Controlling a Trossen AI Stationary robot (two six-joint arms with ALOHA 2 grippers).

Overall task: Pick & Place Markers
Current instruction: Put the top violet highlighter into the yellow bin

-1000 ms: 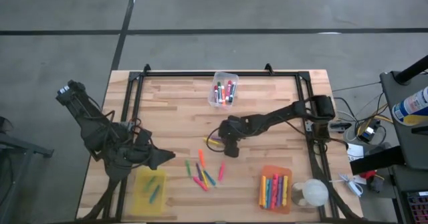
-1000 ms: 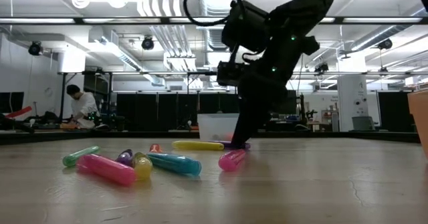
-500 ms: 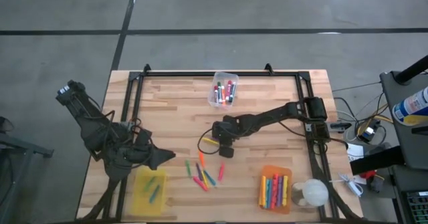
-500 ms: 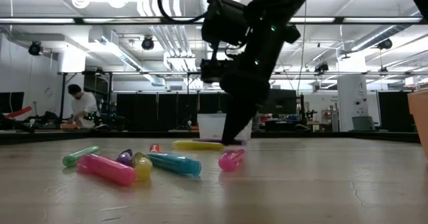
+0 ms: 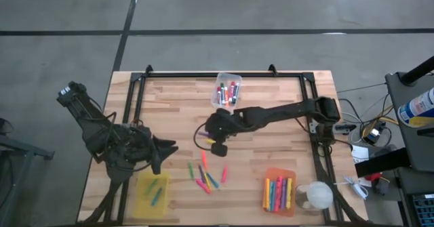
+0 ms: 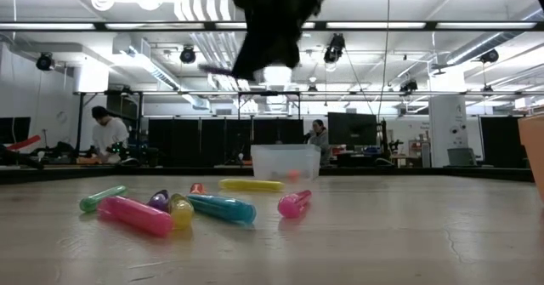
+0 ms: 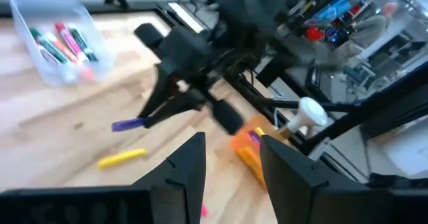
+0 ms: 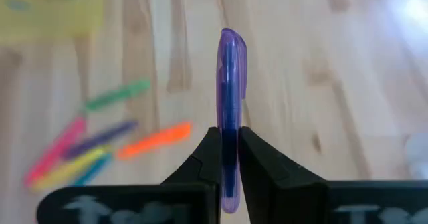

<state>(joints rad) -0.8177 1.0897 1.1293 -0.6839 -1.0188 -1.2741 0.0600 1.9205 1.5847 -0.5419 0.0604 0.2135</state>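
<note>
1. Pale wood planks make up the table, framed by black rails; the concrete floor surrounds it, and the low view shows a workshop hall with strip lights and a seated person.
2. The right gripper pinches a purple marker, which sticks out past its fingertips.
3. Loose markers lie below those fingers, others in the clear bin.
4. The left gripper hangs parted, empty.
5. No writing is legible.

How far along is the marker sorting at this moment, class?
Done: markers sit in the clear bin, orange bin and yellow bin. In hand: the right gripper holds a purple marker above the table. Left: a yellow marker and a loose cluster.
</note>
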